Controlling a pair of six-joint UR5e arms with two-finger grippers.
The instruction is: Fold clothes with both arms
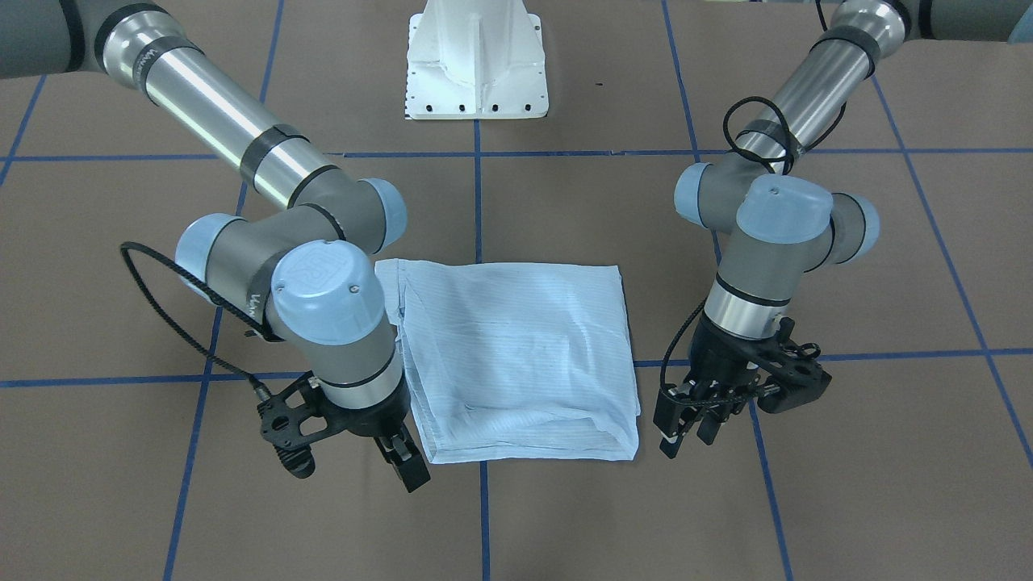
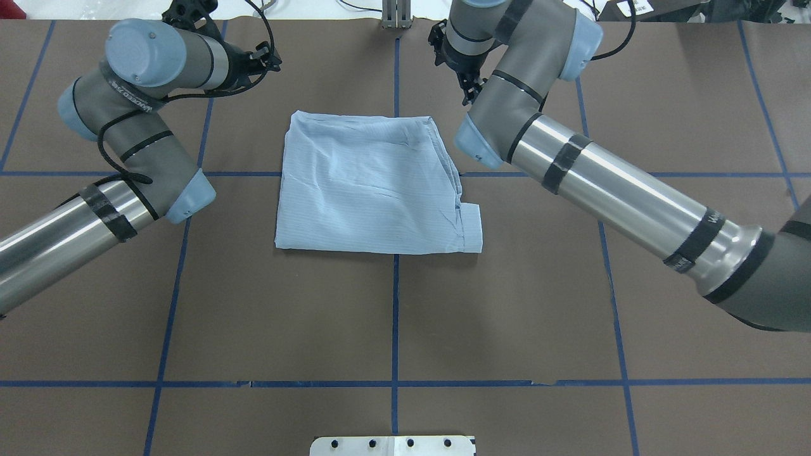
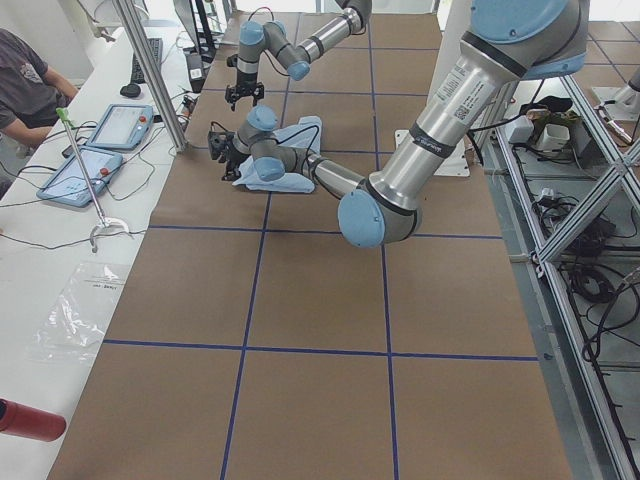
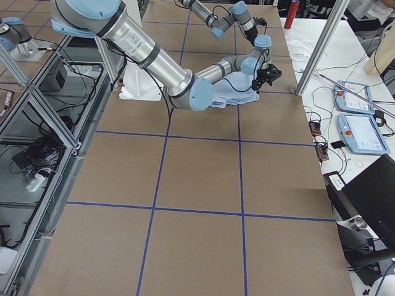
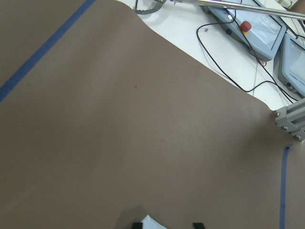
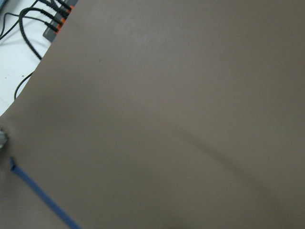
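I read this as a pause between folds, or the end of the job. The shirt [image 1: 516,355] lies in the middle of the front-facing frame as a flat, roughly square packet over the crossing of two blue tape lines, and neither arm is holding it.

The left gripper [image 1: 690,432] hangs just off the packet's lower right corner in that frame. Its wrist camera shows two dark fingertips [image 5: 198,224] set apart at the bottom edge, so I take it as spread. The right gripper [image 1: 406,464] sits close beside the lower left corner, clear of the cloth as far as I can judge. From this angle I cannot tell whether its fingers are apart or together, and its own wrist view shows only brown table, blue tape and some cables on a white surface.

If one more fold is wanted, I would have both grippers pinch those two lower corners and carry them over together to the upper edge.

The cloth is thin and light blue with fine stripes, creased softly across the top. In the overhead view the right-hand edge is a ragged stack of layers, with a small tab poking out at the lower right. The table [image 1: 807,500] is covered in matt brown paper, so a low approach would be needed to catch every layer.
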